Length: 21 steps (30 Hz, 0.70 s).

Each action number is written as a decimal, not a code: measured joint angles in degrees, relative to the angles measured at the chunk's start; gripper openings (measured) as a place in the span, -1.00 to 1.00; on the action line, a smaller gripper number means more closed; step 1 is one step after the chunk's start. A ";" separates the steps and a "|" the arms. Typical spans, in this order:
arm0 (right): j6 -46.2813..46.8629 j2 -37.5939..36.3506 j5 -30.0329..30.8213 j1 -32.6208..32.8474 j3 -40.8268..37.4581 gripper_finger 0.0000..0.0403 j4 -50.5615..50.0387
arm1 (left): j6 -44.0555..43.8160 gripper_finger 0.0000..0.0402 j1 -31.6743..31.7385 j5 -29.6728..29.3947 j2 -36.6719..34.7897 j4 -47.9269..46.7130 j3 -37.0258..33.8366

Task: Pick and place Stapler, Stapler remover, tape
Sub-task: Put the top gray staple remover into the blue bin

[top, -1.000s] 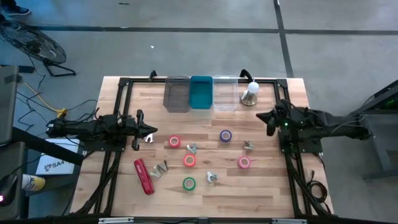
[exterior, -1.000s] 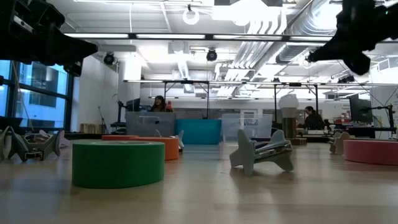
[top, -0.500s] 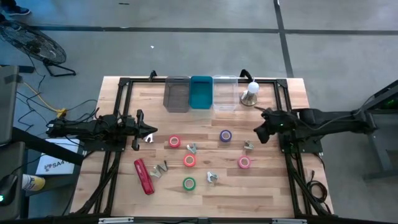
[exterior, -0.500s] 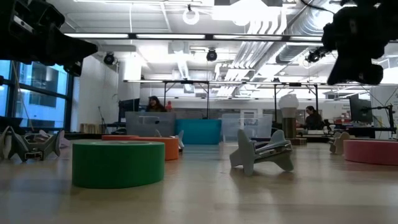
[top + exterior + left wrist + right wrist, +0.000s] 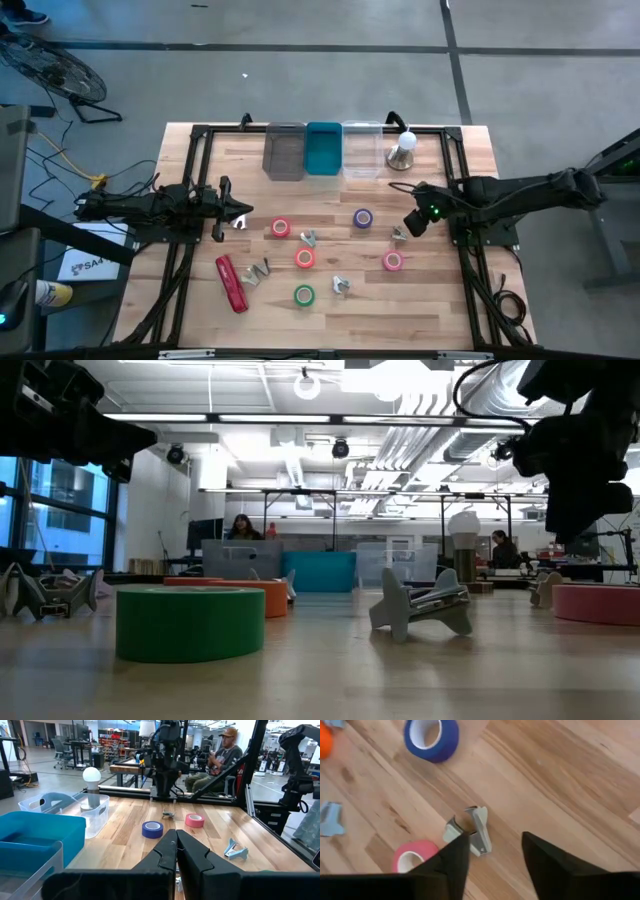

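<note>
Beyond the wooden bench the low view shows a bright workshop with people seated at desks far off. Along the bench's far edge stand a grey bin, a teal bin and a clear bin, with a small lamp with a round white bulb beside them.

The right hand reaches in over the bench, just beside a silvery staple remover; the right wrist view shows its two dark fingers standing apart, the remover lying on the wood just ahead of them, apparently not gripped. A purple tape roll lies near it toward the bins and a pink roll lies on the near side.

The left hand waits at the bench's left side, its fingers pressed together with nothing between them, as the left wrist view shows.

The red stapler lies flat near the left front, with another staple remover just beside it. A red roll, an orange-pink roll and a green roll sit about the middle, with two more removers among them.
</note>
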 joint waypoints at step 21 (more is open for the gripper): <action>-5.63 15.46 -3.92 0.04 0.00 0.03 7.35 | 0.00 -0.97 0.00 0.00 -0.01 0.00 0.00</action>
